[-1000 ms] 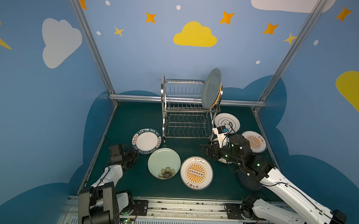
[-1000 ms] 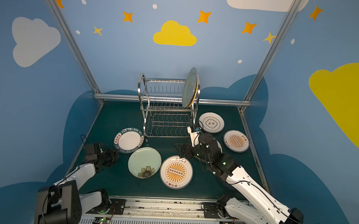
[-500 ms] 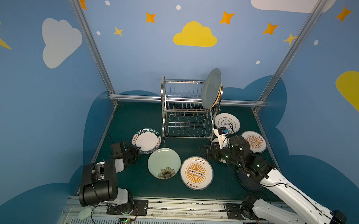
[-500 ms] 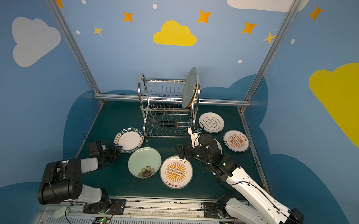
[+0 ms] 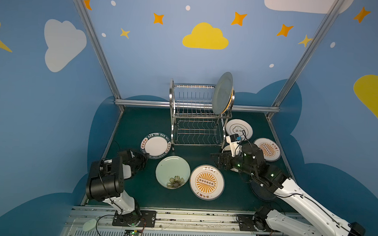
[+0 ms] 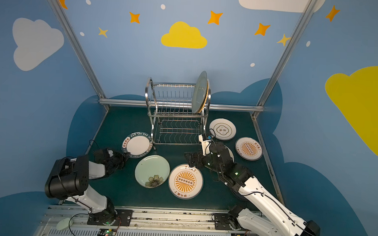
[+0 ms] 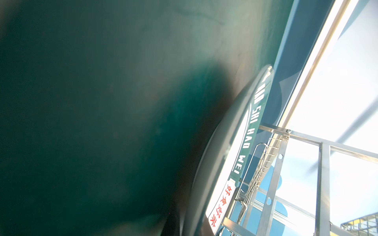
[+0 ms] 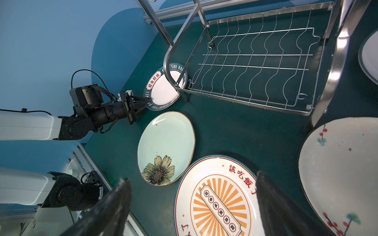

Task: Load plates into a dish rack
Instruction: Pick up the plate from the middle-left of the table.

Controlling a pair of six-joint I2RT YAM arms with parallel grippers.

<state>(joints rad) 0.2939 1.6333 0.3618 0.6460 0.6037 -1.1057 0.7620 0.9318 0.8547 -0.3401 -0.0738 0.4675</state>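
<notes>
The left tool [image 8: 145,100] pinches the rim of the green-lettered plate [image 5: 156,145], which lies flat on the worktop [image 5: 139,120] just beside the dish rack [image 5: 197,114] foot. Lifting could snag that foot or slip the shallow grip. The right tool [image 8: 191,176] hangs wide above the sunburst plate [image 5: 206,182]. The left wrist view shows the pinching fingertips at its bottom edge.

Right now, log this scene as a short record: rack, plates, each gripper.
dish rack: upright at the back of the table
upper tier: pale green plate on edge at one end, orange-rimmed plate behind it
lower tier: no plates
flat on table: green-lettered plate, flower plate, near sunburst plate, far sunburst plate, emblem plate, sprigged plate
left gripper: pinching the green-lettered plate's rim
right gripper: open, above the near sunburst plate
</notes>
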